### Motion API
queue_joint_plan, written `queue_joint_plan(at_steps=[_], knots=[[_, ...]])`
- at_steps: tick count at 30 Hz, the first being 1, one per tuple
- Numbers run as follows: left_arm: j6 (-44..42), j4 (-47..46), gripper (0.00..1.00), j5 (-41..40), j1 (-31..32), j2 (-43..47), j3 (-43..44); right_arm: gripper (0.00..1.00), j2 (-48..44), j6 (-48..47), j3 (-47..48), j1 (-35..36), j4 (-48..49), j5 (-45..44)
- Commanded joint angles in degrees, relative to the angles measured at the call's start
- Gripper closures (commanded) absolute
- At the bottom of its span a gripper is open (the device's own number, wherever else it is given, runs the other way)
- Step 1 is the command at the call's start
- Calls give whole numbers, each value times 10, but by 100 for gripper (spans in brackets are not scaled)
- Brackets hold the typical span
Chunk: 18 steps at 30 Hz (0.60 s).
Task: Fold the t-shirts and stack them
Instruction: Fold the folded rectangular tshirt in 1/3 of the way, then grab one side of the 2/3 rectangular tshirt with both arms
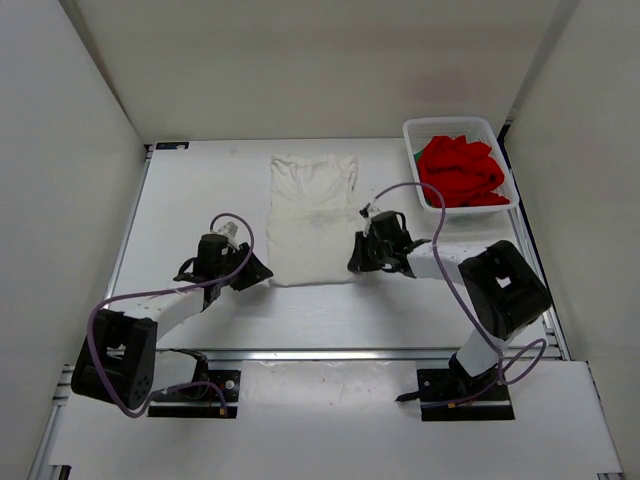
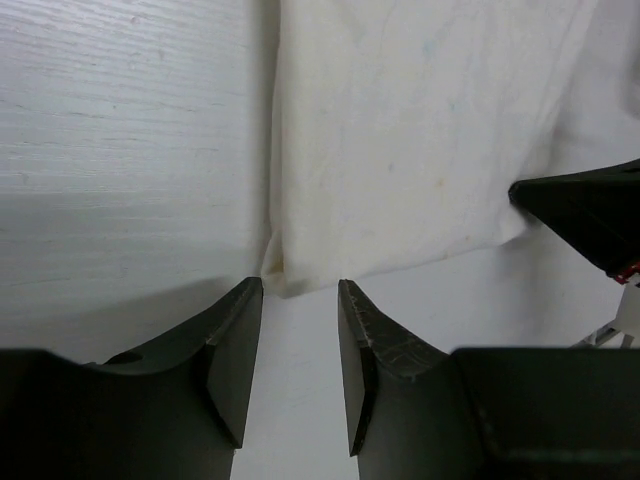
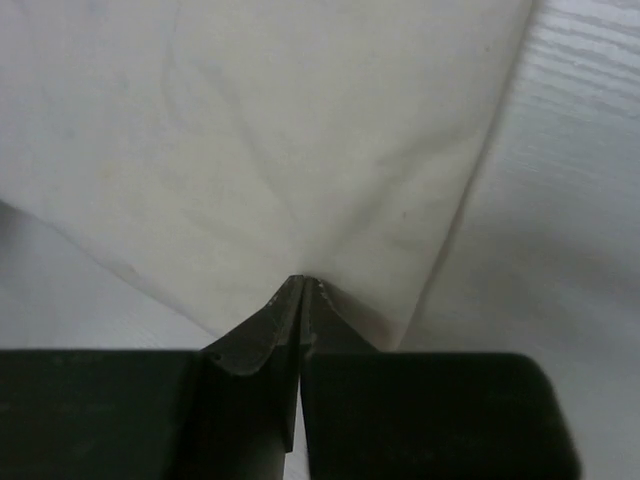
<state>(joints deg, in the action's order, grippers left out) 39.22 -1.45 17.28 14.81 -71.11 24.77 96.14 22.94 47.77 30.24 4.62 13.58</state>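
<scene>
- Broadly, the surface (image 1: pixel 200 200) is the biggest thing in play: pale and flat, with walls on the left, far and right sides. Bare room lies left of the cloth and in front of it, toward the arm bases.
- Next, the white t-shirt (image 1: pixel 312 215) lies flat in the middle and looks narrowed to a long strip running from near to far. It looks light, thin and limp, so it will sag and drag rather than hold a shape. The two near corners seem the sensible places to pinch, lifted together and carried toward the far end.
- The basket (image 1: pixel 447 122) sits at the far right corner, close to the right wall, so an arm reaching there has little sideways room.
- The red t-shirt (image 1: pixel 462 170) is bunched inside the basket, equally soft and not yet folded. A bit of green shows at its left edge.
- The right hand (image 3: pixel 303 283) is together at the near right corner of the white t-shirt. Creases run into its tips, so I judge it clamped on that cloth.
- The left hand (image 2: pixel 300 290) is apart and holds nothing. The near left corner lies flat on the surface just ahead of its tips, a thin edge likely to slip free unless the tips get under it.
</scene>
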Motion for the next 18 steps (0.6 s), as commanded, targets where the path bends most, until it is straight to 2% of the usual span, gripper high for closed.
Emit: queue_joint_plan(at_steps=[1,5,7,10,13,14,16,18], knots=[[-12,12,53,-22,0,-5,0,100,-29,39,-74,-18,85,32],[-9,6,49,-37,11,-23,-3,96,-36,38,-87,-33,75,70],[-6,1,48,-39,19,-35,-3,78,-67,29,-106,-38,76,81],[-6,-6,47,-44,34,-51,-3,61,-123,38,-154,-68,99,100],[-9,-7,49,-41,43,-66,-3,59,-161,44,-206,-94,110,97],[-8,-14,54,-37,44,-76,-3,58,-158,47,-228,-99,110,100],[-12,-14,58,-32,41,-81,1,59,-148,48,-225,-102,110,110],[-10,-14,66,-38,44,-78,-3,60,-118,48,-216,-90,111,112]])
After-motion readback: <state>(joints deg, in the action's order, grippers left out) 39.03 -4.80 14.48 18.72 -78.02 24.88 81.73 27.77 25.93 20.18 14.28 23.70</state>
